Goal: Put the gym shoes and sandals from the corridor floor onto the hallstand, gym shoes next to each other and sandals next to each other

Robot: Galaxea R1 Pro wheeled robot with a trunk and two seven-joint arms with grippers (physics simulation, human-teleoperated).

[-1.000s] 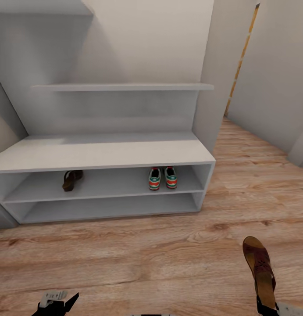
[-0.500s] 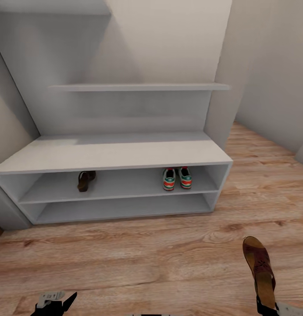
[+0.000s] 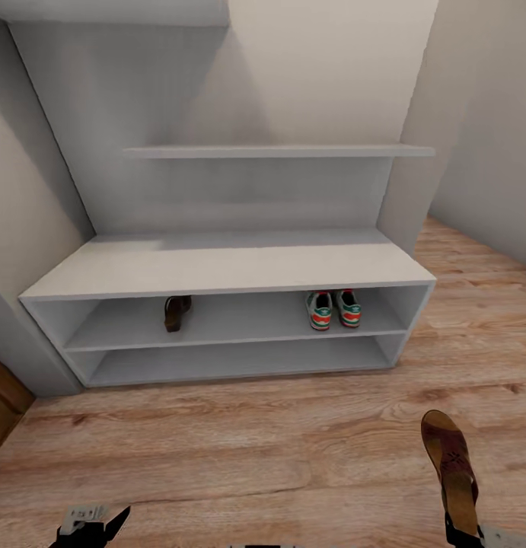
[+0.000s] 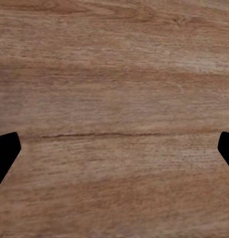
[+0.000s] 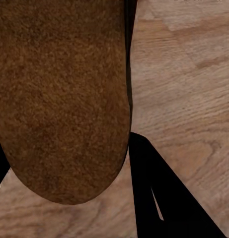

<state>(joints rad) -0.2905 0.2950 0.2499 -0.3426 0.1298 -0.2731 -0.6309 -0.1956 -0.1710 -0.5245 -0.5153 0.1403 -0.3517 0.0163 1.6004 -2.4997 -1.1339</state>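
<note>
R claw (image 3: 462, 533) is clamped on a brown sandal (image 3: 450, 470), held by the heel end w/ the toe pointing ahead over the wood floor (image 3: 255, 449); in the right wrist view the sole (image 5: 62, 99) sits against one dark finger (image 5: 159, 198). L claw (image 3: 91, 525) hangs low over bare planks, fingers spread wide w/ nothing between them.

Shoe rack (image 3: 232, 266) is ahead. On its upper open tier: the other sandal (image 3: 176, 312) toward the left, and the two sneakers (image 3: 333, 309) side by side toward the right, well apart from it. So 3 of 4 look done; last step is prob. to set the carried sandal next to its mate.

To do it well: roll closer and square up w/ the left part of that tier, drop the arm low enough to clear the top board, slide the sandal in toe first, just beside the shelved one, flat on the tier, then let go.

In the way: the top board's front edge overhangs the opening. A brown object (image 3: 4, 403) sits at the far left by the wall; can't tell what it is. Floor in between looks free.
</note>
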